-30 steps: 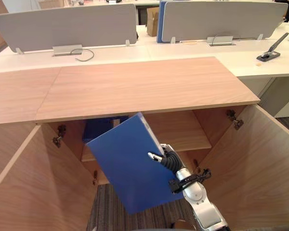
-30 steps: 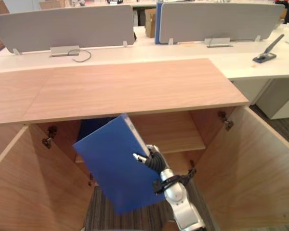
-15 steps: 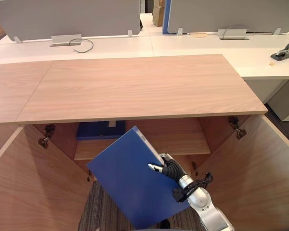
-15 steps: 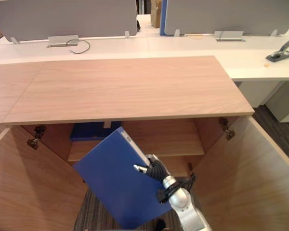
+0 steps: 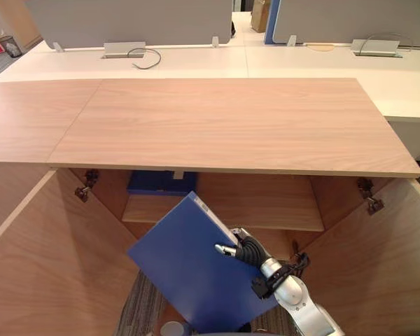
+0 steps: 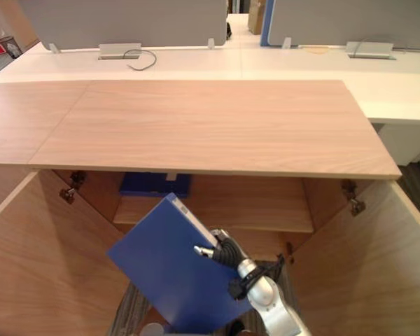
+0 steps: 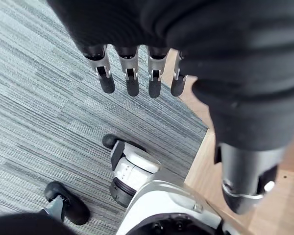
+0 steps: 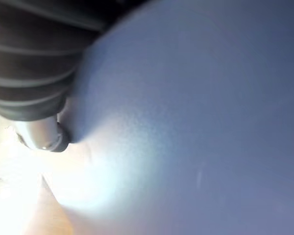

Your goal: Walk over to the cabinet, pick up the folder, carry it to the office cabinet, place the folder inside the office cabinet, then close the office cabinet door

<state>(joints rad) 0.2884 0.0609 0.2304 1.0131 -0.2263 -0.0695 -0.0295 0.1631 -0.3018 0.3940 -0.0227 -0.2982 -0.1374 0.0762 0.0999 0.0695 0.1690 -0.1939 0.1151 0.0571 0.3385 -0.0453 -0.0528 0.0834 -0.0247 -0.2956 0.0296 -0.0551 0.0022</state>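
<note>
A blue folder [image 5: 189, 273] hangs tilted in front of the open office cabinet, below its wooden top [image 5: 224, 119]. My right hand [image 5: 246, 249] is shut on the folder's right edge, thumb on the front cover. In the right wrist view the blue cover [image 8: 210, 122] lies right against the hand [image 8: 41, 134]. The folder's upper corner reaches the level of the inner shelf [image 5: 266, 203]. My left hand [image 7: 132, 73] hangs open above grey carpet, holding nothing.
Both cabinet doors stand wide open, the left door [image 5: 49, 266] and the right door [image 5: 378, 273]. Another blue item [image 5: 157, 183] sits at the back left of the shelf. White desks with grey screens [image 5: 126, 17] stand behind the cabinet.
The camera has shifted, so the cabinet sits further right and lower in the picture. The folder stays in my right hand at much the same tilt before the opening.
</note>
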